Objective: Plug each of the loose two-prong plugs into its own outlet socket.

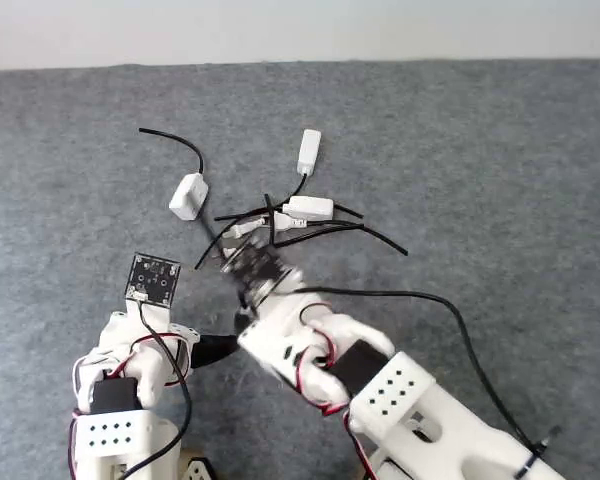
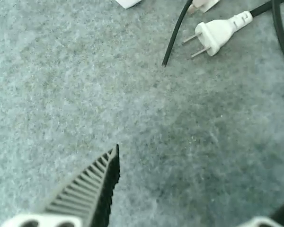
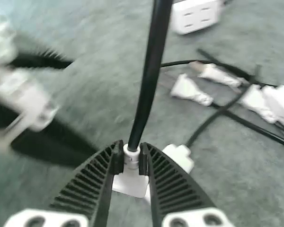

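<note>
My right gripper [image 3: 130,152] is shut on a white plug [image 3: 130,183] well above the carpet, and the plug's black cable [image 3: 151,71] rises straight up from between the fingers. A white outlet socket [image 3: 196,14] lies farther off, with two loose white plugs [image 3: 191,90] between it and my gripper. My left gripper [image 2: 199,184] hangs open over bare carpet, its ribbed finger [image 2: 92,187] low in the left wrist view. Beyond it lies a white two-prong plug [image 2: 217,33]. From above, white outlet blocks [image 1: 188,196] [image 1: 308,208] [image 1: 309,150] lie among tangled black cables.
Grey carpet [image 1: 500,180] covers the table, with free room at the right and far left. A loose black cable end [image 2: 173,40] lies beside the plug ahead of my left gripper. The two arms sit close together at the front, my left gripper's finger [image 1: 215,347] near the right wrist.
</note>
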`<state>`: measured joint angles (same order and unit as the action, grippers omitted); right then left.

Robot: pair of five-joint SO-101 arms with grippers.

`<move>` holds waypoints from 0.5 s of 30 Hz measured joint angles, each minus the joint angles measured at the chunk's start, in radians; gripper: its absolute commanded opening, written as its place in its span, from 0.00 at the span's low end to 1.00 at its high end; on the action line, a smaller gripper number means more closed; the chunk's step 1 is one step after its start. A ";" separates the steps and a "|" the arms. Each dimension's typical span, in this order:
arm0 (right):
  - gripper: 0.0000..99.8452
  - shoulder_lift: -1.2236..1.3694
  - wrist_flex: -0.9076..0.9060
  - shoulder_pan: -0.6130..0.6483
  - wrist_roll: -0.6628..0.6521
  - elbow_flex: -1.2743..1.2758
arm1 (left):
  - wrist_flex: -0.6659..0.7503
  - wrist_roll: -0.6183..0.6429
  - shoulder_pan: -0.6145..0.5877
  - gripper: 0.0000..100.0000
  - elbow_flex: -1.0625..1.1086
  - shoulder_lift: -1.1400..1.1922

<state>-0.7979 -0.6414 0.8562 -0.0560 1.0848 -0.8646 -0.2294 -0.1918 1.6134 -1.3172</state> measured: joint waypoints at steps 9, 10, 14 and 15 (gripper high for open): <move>0.01 -0.014 -0.129 0.089 -0.091 -0.003 | 0.017 0.091 -0.064 0.52 -0.009 0.000; 0.01 -0.014 -0.130 0.097 -0.091 -0.003 | 0.031 0.115 -0.071 0.51 -0.014 0.000; 0.01 -0.014 -0.130 0.106 -0.091 -0.003 | 0.104 0.221 -0.107 0.50 -0.021 0.000; 0.01 -0.014 -0.130 0.104 -0.091 -0.003 | 0.107 0.239 -0.110 0.48 -0.034 0.000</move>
<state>-0.8117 -0.7718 0.9605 -0.1465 1.0817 -0.7572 0.0100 -0.3023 1.5796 -1.3172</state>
